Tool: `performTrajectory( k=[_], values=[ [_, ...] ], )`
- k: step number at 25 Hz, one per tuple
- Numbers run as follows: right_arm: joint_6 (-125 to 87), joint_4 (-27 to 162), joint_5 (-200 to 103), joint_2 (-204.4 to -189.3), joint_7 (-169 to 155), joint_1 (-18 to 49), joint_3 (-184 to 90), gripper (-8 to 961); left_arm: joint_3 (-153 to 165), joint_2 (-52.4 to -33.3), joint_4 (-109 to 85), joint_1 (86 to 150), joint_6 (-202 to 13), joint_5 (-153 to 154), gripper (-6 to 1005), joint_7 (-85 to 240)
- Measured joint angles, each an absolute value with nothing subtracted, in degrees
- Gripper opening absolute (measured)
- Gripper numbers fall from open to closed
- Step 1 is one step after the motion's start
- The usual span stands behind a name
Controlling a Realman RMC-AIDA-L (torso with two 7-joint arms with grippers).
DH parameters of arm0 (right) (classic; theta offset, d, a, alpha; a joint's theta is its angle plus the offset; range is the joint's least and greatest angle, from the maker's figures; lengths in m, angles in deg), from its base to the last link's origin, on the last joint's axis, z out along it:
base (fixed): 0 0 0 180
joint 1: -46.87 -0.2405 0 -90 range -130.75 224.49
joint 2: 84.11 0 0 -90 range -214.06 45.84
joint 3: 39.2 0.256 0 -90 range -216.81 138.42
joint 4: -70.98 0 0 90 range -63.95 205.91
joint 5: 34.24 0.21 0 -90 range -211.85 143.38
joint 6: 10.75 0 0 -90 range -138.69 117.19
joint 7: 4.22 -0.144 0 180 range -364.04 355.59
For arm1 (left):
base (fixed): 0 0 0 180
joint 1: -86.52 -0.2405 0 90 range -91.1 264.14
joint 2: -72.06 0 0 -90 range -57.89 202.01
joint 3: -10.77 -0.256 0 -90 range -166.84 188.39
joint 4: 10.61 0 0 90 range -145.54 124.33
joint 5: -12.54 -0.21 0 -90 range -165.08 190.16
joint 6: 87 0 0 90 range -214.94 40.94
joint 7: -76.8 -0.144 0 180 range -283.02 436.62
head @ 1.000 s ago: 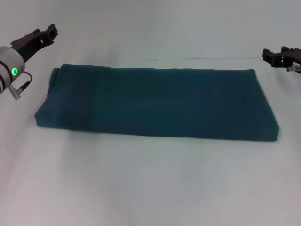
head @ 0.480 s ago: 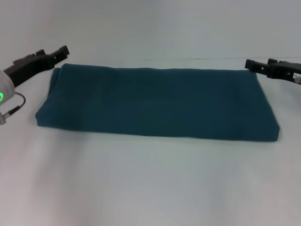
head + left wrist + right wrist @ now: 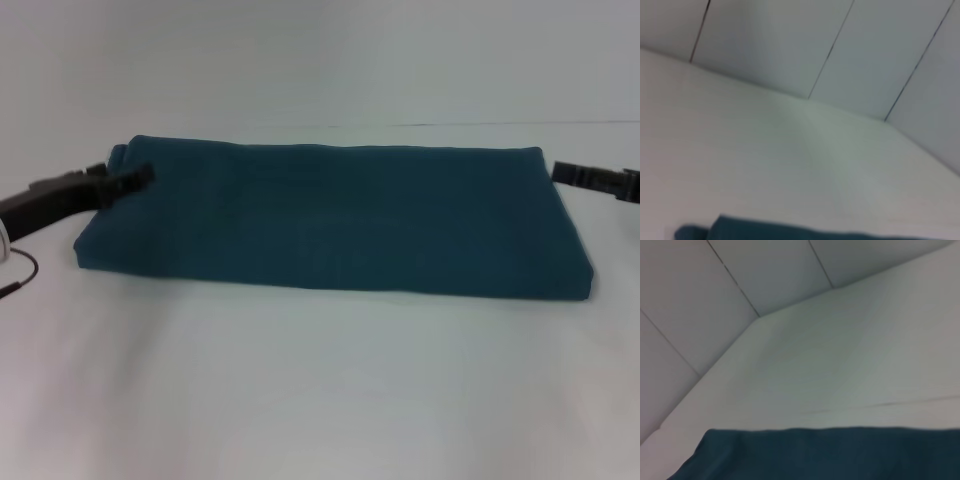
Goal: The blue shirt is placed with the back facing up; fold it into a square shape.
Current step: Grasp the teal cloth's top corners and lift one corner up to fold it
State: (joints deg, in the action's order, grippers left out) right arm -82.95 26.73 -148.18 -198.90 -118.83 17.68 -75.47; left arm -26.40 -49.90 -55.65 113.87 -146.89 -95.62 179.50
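We note the left tool low at the left end of the blue shirt, its dark tip overlapping the shirt's left edge in the head view; whether it touches the cloth we cannot tell, but its fingers are apart. The right tool sits just beside the shirt's far right corner, also low, and its fingers are apart too.

The shirt lies flat on the white counter as a long folded band, plain side up, running left to right between the two tools. We see a doubled fold along its near edge and at its left end.

The left wrist view shows only a strip of shirt against the counter; the right wrist view shows a broader stretch of the shirt, with panelled wall behind.
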Motion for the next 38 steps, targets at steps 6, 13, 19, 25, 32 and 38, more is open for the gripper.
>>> performTrajectory(
  k=[6,13,19,25,32,38],
  values=[
    [-88.78,26.56,-151.99,-196.96,-122.66,18.48,-74.97,887,-26.47,-50.04,-57.09,113.65,-148.62,-102.50,805,182.05],
    [-91.07,26.52,-152.25,-196.28,-123.31,19.11,-72.90,887,-24.01,-50.09,-59.19,110.87,-149.29,-106.02,804,181.90],
    [-90.71,26.84,-152.36,-196.25,-123.34,18.58,-72.75,886,-21.75,-50.26,-58.95,109.49,-148.13,-106.12,804,180.12],
    [-90.53,26.94,-152.36,-196.60,-123.36,18.40,-72.76,886,-22.38,-50.37,-56.98,110.16,-145.53,-106.23,803,177.85],
    [-90.52,26.97,-152.36,-196.81,-123.38,18.88,-72.73,886,-24.68,-50.37,-56.04,110.68,-143.19,-106.71,802,177.23],
    [-90.42,27.14,-152.38,-197.28,-122.63,18.94,-72.60,885,-25.38,-50.38,-55.37,111.16,-142.47,-107.68,801,177.18]
  ],
)
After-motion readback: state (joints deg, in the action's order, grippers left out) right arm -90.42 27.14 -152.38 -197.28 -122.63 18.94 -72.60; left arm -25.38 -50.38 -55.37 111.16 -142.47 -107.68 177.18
